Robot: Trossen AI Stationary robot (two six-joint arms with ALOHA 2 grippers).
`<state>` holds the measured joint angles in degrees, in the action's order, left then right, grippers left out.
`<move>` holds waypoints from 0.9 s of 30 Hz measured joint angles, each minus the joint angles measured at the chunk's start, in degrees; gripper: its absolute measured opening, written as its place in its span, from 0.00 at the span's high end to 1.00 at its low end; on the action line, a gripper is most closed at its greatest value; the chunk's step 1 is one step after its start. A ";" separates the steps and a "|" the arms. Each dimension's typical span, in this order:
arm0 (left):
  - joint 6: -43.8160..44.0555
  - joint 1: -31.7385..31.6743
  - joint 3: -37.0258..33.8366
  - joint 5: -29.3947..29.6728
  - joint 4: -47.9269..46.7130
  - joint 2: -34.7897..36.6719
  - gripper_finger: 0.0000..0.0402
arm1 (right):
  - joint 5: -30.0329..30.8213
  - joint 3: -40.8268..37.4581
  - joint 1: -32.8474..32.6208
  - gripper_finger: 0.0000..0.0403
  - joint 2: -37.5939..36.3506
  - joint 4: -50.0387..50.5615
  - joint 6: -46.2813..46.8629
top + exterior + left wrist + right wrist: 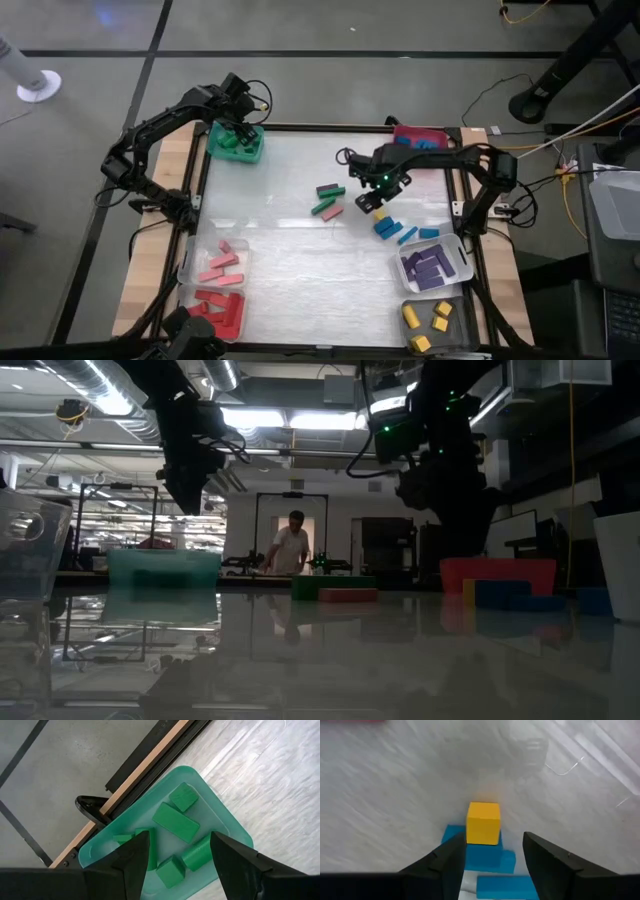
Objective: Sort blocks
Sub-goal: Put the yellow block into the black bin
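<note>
spread right gripper (490,857) over yellow block (483,823), low view shows it, left gripper (177,852) spread

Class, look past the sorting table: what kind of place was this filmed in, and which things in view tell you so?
Probably an open-plan robotics lab or workshop: exposed silver ceiling ducts, long fluorescent strip lights, and a person working at a distant bench behind the glossy white table.

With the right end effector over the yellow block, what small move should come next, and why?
Probably lower the right end effector, fingers apart, around the yellow block and close. The block rests against blue blocks, outside the grey bin holding the other yellow ones.
</note>
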<state>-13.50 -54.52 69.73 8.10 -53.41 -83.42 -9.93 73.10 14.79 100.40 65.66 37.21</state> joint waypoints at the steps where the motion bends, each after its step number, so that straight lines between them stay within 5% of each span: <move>1: 0.00 0.00 0.00 0.00 -0.02 0.00 0.51 | 0.00 0.00 -0.44 0.51 -0.02 -0.13 0.00; 10: 0.00 0.00 0.00 0.00 -0.02 0.00 0.51 | 5.88 0.00 -4.80 0.51 0.17 -1.69 0.00; 27: 1.68 0.01 0.00 -0.04 0.00 0.00 0.51 | 3.05 -8.77 -4.66 0.51 0.04 -9.10 3.02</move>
<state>-11.81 -54.51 69.73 8.05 -53.42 -83.42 -6.89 64.33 10.13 100.44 56.56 40.23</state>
